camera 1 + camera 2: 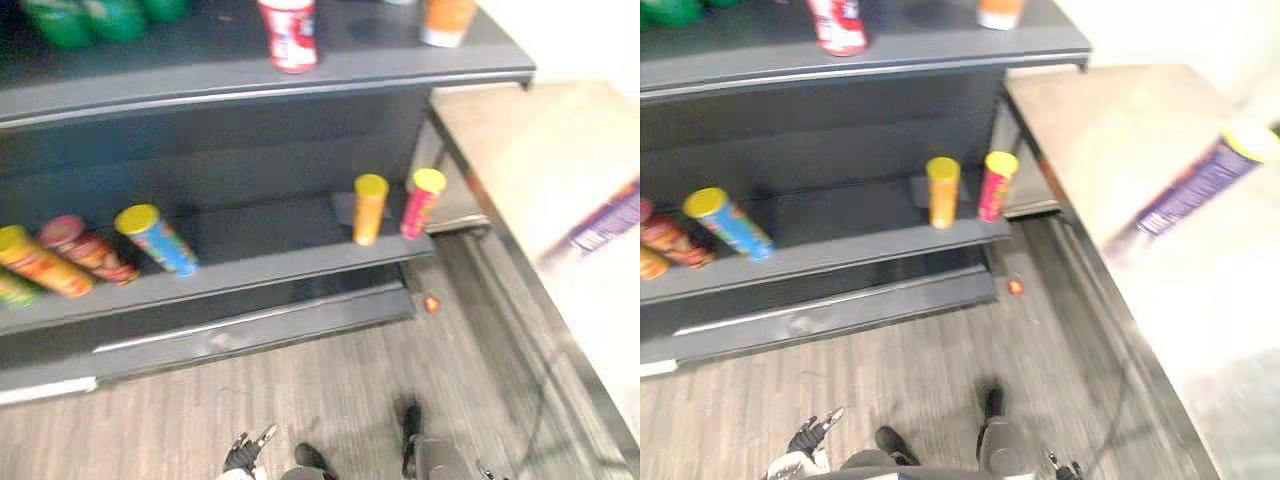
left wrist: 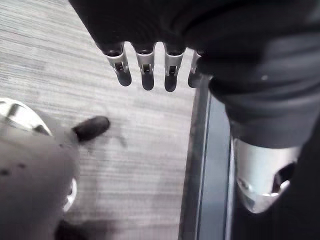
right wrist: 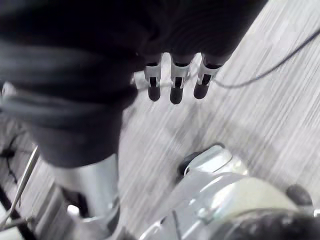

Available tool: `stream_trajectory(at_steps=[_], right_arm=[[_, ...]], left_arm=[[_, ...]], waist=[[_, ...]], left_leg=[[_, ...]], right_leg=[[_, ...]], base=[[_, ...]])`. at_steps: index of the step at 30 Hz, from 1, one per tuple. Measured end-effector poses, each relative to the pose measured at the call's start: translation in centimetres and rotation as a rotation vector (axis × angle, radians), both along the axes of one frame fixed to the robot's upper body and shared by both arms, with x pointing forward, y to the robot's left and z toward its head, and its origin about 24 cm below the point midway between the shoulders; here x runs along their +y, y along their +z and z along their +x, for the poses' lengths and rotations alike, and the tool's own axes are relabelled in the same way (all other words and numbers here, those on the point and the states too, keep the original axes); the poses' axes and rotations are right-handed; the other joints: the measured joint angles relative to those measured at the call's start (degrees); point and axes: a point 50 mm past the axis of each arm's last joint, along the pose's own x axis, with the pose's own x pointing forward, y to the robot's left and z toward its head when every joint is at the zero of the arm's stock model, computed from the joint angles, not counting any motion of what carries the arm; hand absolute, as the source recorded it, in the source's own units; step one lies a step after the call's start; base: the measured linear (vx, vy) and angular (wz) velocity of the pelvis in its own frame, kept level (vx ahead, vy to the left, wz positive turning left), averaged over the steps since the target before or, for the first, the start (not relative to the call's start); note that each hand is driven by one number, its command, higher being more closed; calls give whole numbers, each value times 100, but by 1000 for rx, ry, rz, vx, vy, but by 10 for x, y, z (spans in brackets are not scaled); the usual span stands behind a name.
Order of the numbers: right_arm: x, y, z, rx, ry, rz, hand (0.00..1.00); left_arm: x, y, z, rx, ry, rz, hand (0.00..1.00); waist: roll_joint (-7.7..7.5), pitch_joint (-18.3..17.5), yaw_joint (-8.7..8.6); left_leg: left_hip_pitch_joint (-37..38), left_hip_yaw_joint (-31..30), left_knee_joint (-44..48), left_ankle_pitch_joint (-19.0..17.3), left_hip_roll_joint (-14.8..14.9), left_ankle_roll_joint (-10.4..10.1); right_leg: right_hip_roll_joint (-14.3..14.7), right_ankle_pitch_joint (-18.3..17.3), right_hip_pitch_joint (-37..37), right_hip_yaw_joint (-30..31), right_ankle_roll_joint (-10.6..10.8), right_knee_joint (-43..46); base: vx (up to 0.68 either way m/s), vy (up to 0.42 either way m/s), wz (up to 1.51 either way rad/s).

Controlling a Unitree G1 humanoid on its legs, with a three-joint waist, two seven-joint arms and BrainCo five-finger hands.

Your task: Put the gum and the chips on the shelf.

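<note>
A purple chips can (image 1: 1200, 185) with a yellow lid stands on the pale table (image 1: 1120, 130) to the right of the dark shelf unit (image 1: 300, 265). A small red item (image 1: 431, 303), possibly the gum, lies on the floor by the shelf's right foot. My left hand (image 1: 245, 452) hangs low over the floor with its fingers (image 2: 145, 70) straight and nothing in them. My right hand (image 3: 175, 85) also hangs over the floor, straight-fingered and holding nothing. Both hands are far from the can and the red item.
On the lower shelf an orange can (image 1: 369, 208) and a pink can (image 1: 422, 202) stand at the right end, and a blue can (image 1: 158, 240) stands with others at the left. A red can (image 1: 289, 32) and green packs (image 1: 90, 18) sit on the upper shelf.
</note>
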Motion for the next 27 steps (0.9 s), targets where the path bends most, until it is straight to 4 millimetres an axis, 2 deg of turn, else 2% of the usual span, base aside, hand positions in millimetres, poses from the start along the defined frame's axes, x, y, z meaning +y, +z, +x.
stream_trajectory(at_steps=[1, 2, 3, 4, 5, 6, 8, 10, 13, 19, 20, 21, 23, 24, 25, 26, 27], right_arm=[[2, -1, 1, 5, 15, 4, 0], [3, -1, 3, 6, 28, 7, 0], [6, -2, 7, 9, 37, 18, 0], [5, -2, 13, 1, 43, 18, 0], [1, 0, 18, -10, 49, 9, 0], [-6, 1, 22, -18, 54, -11, 0], [-17, 4, 26, -25, 59, -39, 0], [-22, 6, 27, -27, 59, -51, 0], [-24, 6, 27, -28, 57, -57, 0], [-23, 4, 21, -14, 15, -44, 0], [-22, 4, 22, -16, 15, -42, 0], [-22, 4, 21, -15, 13, -41, 0], [-23, 4, 20, -12, -2, -40, 0], [-25, 4, 16, -8, -21, -42, 0], [-25, 4, 15, -5, -22, -43, 0], [-23, 3, 17, -9, -16, -40, 0], [-27, 5, 23, -22, -12, -53, 0]], left_arm=[[1, 1, 3, -10, -9, 5, 0], [1, 2, 4, -17, -14, 3, 0], [1, 3, 7, -32, -23, -4, 0], [-1, 3, 9, -35, -18, -15, 0], [-8, 2, 11, -43, -8, -40, 0], [-18, 0, 11, -45, -4, -72, 0], [-28, -1, 13, -48, -15, -100, 0], [-31, -2, 13, -45, -17, -108, 0], [-34, -4, 13, -31, -22, -119, 0], [-33, -4, 11, -22, -19, -119, 0], [-33, -4, 10, -18, -19, -116, 0], [-33, -4, 11, -19, -21, -115, 0], [-34, -4, 11, -19, -21, -115, 0], [-35, -5, 8, -12, -16, -120, 0], [-35, -6, 5, -8, -11, -122, 0], [-31, -4, 6, -28, 9, -115, 0], [-32, -3, 12, -47, 1, -115, 0]], waist=[[-112, -5, 4], [-162, -14, 8], [-257, -33, 2], [-240, -37, -7], [-128, -19, -14], [58, -48, -12], [218, -60, -27], [219, -59, -32], [200, -54, -106], [180, -58, -252], [189, -64, -322], [194, -66, -324], [206, -71, -316], [216, -71, -310], [210, -84, -307], [57, -52, -246], [32, -44, -262]], left_leg=[[57, 264, 140, -25, 74, -12], [89, 426, 252, -58, 124, -42], [156, 750, 599, -192, 215, -166], [176, 911, 796, -195, 363, -171], [193, 1083, 966, -196, 502, -171], [276, 1304, 1010, -194, 609, -170], [396, 1536, 955, -94, 644, -228], [546, 1676, 956, 19, 659, -293], [626, 1674, 964, 195, 739, -340], [750, 1799, 1272, 214, 786, -345], [768, 1833, 1435, 214, 856, -345], [780, 1839, 1564, 214, 911, -345], [871, 1887, 2215, 231, 1218, -321], [954, 1767, 2939, 444, 1560, -203], [942, 1583, 3321, 627, 1727, 13], [385, 364, 4172, 334, 1849, 83], [-176, -642, 4127, -585, 1399, -172]], right_leg=[[-170, 30, 72, -244, -10, 122], [-250, 185, 131, -377, -94, 151], [-325, 752, 272, -397, -167, -10], [-182, 687, 279, -473, -207, -144], [-82, 688, 280, -465, -204, -276], [92, 687, 295, -463, -202, -451], [210, 581, 295, -440, -134, -535], [240, 392, 382, -449, -142, -517], [279, 341, 479, -526, -162, -475], [121, -4, 541, -588, -108, -158], [114, -40, 560, -574, -99, -135], [116, -54, 562, -556, -102, -129], [158, -80, 596, -406, -132, -136], [198, -92, 729, -227, -151, -180], [234, -93, 784, -103, -156, -235], [95, -97, 935, 294, -147, -461], [-52, -97, 927, 486, -147, -567]], base=[[168, -127, -158], [175, -231, -143], [199, -340, -133], [143, -384, -139], [75, -336, -114], [27, -299, -91], [14, -216, -59], [-7, -154, -23], [-35, -95, 7], [-27, -37, 1], [9, -26, -16], [31, -27, -29], [45, -5, -50], [51, 15, -63], [123, 23, -103], [95, 66, -86], [95, 157, -82]])
